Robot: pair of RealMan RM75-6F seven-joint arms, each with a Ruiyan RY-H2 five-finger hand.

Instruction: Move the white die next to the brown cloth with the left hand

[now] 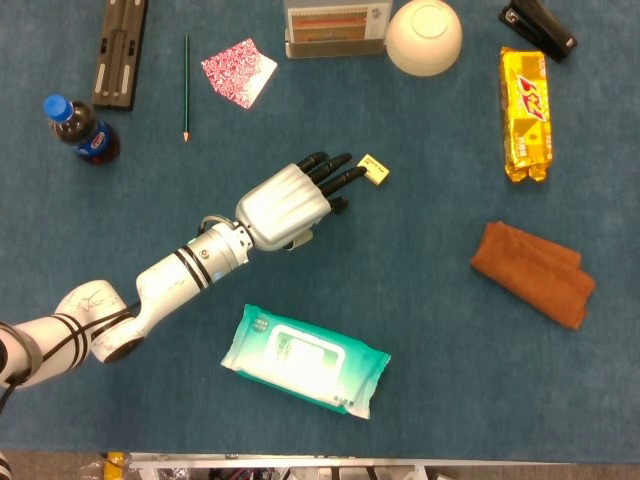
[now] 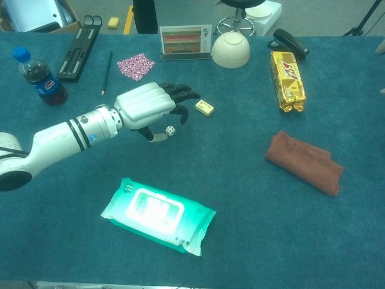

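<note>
The white die lies on the blue table, seen only in the chest view; in the head view my left hand covers it. In the chest view the left hand hovers over the die, dark fingertips arched beyond it and the thumb tip just left of it. Nothing shows the die being gripped. The brown cloth lies folded far to the right. My right hand just shows at the right edge of the chest view.
A yellow eraser lies just beyond the fingertips. A green wet-wipes pack sits near the front edge. Bowl, card stand, yellow snack pack, stapler, cola bottle and pencil line the back.
</note>
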